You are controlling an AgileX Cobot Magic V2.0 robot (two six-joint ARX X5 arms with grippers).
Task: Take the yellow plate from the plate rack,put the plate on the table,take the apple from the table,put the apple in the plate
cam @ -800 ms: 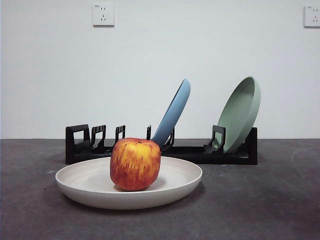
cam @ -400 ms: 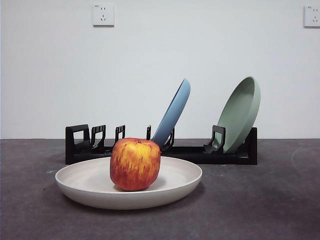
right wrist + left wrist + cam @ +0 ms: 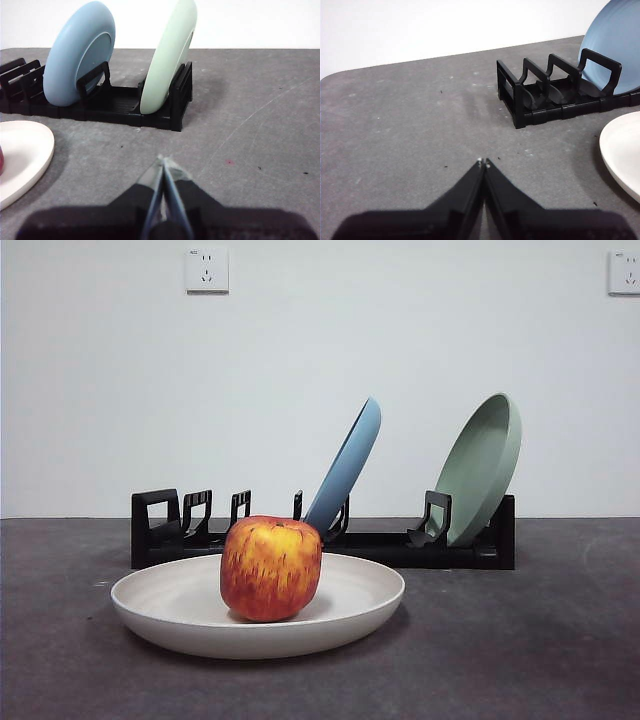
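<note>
I am looking at the apple (image 3: 271,568) sitting upright in the yellow plate (image 3: 180,602), a little off the plate's middle, and the plate is lying flat on the worktop (image 3: 540,640) just in front of the plate rack (image 3: 400,545). Judging from that, I am treating both halves of the task as done.

I am reading the apple as firm, rounded and smooth-skinned, so it would probably roll or slip under a shallow pinch; if I had to lift it, I would close across its widest part, from the sides. The plate is looking rigid and light, with a thin raised rim that I take to be the only sensible place to hold; its matte finish should be giving some grip, though a knock could chip it.

The rack is holding two other plates: the blue plate (image 3: 347,468) is leaning in a middle slot and the sage-green plate (image 3: 482,466) is standing near the far end from the loop handle. The slots beside the handle are standing empty.

The left gripper (image 3: 483,162) is hanging over bare worktop near the rack's handle end, jaws pressed together on nothing. The right gripper (image 3: 163,161) is hanging in front of the green plate's end, jaws likewise pressed together and empty.
</note>
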